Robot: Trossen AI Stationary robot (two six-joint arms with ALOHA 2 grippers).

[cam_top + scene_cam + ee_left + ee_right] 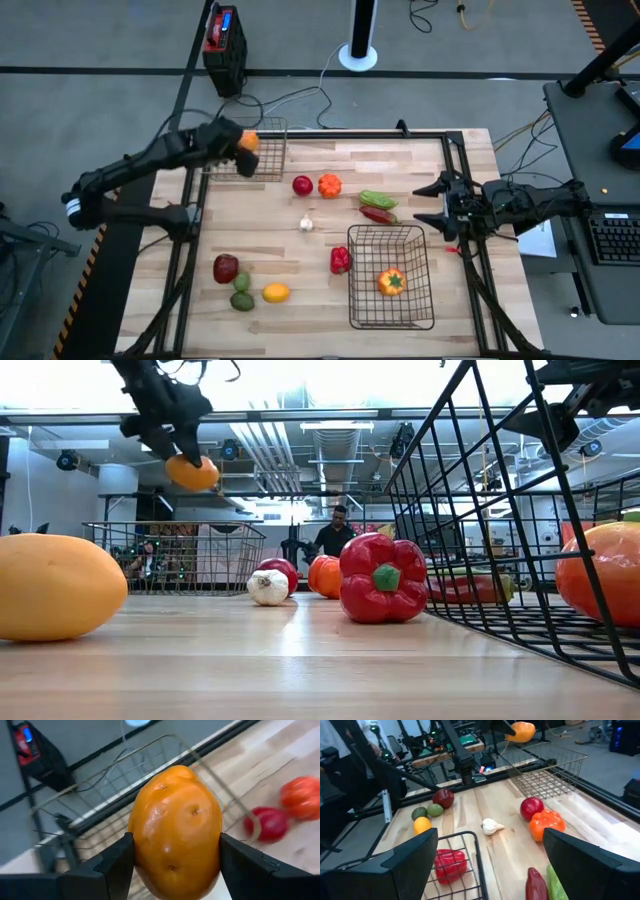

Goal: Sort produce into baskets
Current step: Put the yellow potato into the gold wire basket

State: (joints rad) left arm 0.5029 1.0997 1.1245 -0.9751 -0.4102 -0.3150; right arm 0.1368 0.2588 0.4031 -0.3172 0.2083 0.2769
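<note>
Gripping an orange fruit (175, 827) between its fingers, left gripper (243, 142) hangs above the small far-left basket (268, 150); right gripper (432, 203) waits, fingers apart.

Both arms are dark, nearly black, built of chunky jointed segments. The left arm (130, 170) carries a white band at its elbow, and its tool (175, 865) has broad, flat, matte black fingers (112, 870). The right tool (432, 205) ends in pointed black fingers (410, 865) with angular, wedge-like faces.
</note>
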